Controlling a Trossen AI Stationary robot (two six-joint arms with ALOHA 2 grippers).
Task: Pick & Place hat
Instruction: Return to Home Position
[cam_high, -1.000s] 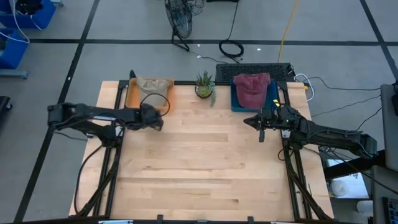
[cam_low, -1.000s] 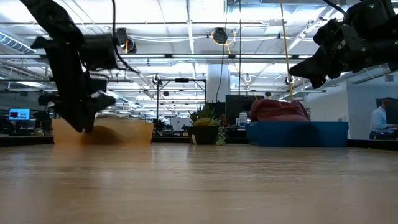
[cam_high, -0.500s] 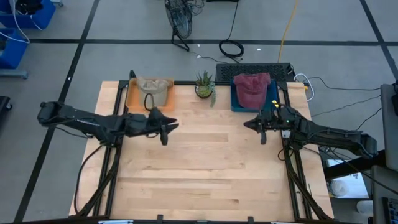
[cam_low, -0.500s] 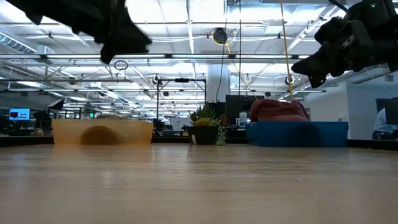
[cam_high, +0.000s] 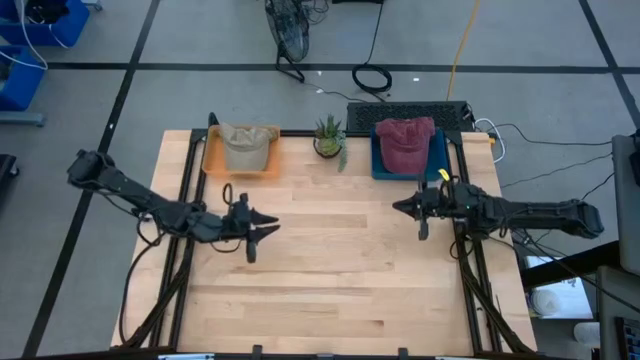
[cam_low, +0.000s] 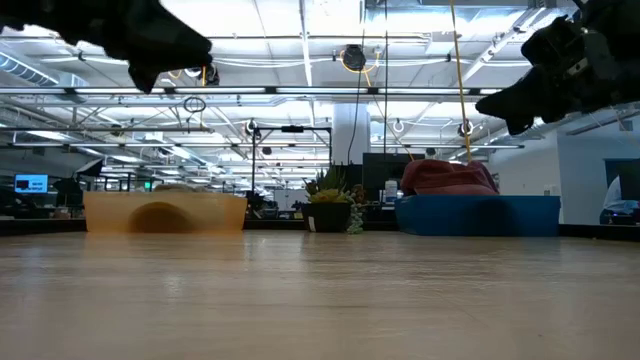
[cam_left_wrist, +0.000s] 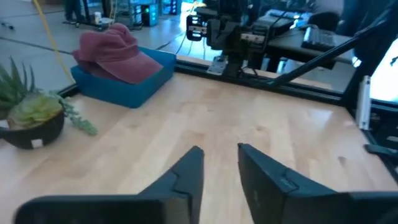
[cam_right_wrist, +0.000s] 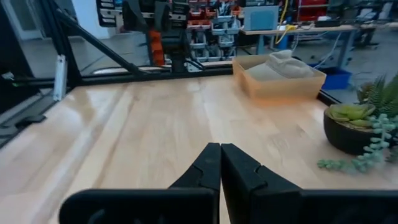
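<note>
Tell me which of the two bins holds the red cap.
The blue bin, right of the plant, holds the red cap; the orange bin holds a beige cap.

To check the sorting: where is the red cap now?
In the high view, the red cap lies in the blue bin at the table's far edge, on the right arm's side, beside the potted plant.
</note>
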